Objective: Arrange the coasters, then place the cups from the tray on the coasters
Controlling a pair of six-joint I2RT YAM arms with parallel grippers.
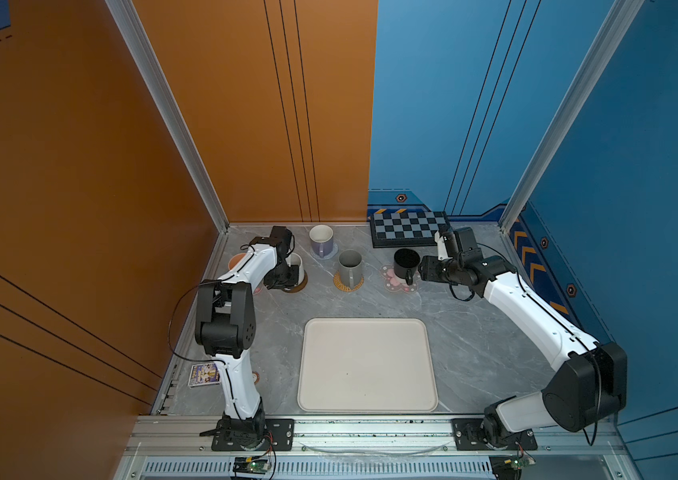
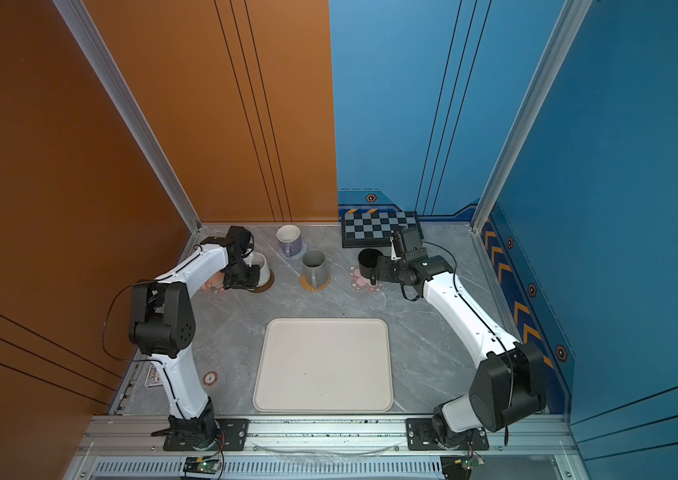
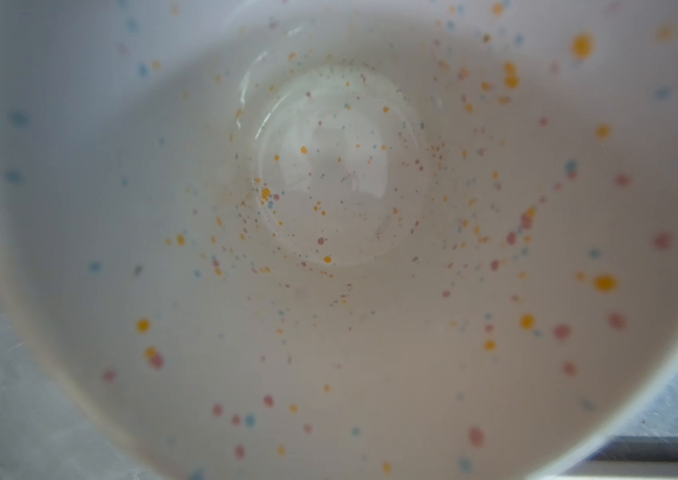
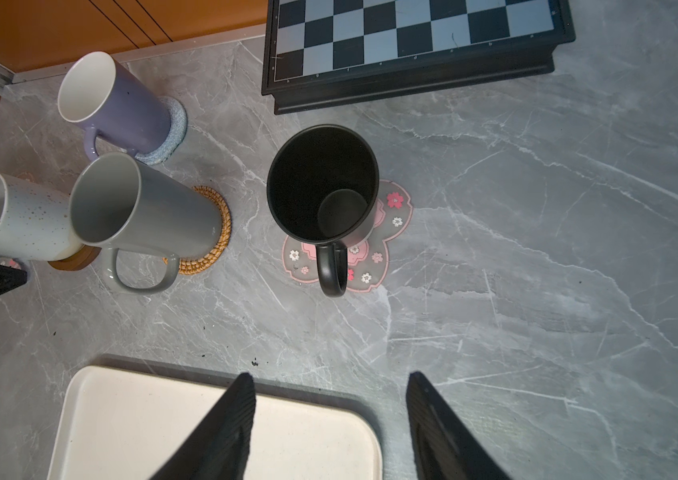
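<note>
Speckled white mug (image 1: 296,266) on brown coaster (image 1: 300,286) past far-left corner of tray (image 1: 366,365) in both top views, left gripper (image 1: 283,279) at it, grip unclear, grey marble tabletop (image 1: 466,332), orange wall (image 1: 254,124), blue wall (image 1: 433,124), left wrist view, mug's orange-pink-blue flecked inside, right wrist view, right gripper (image 4: 329,376) spread, empty, clear of black mug (image 4: 323,187) beyond tray

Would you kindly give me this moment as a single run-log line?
tray: no mugs | left hand: at speckled mug on brown coaster, grip unclear | right hand: open, empty, near black mug
</note>
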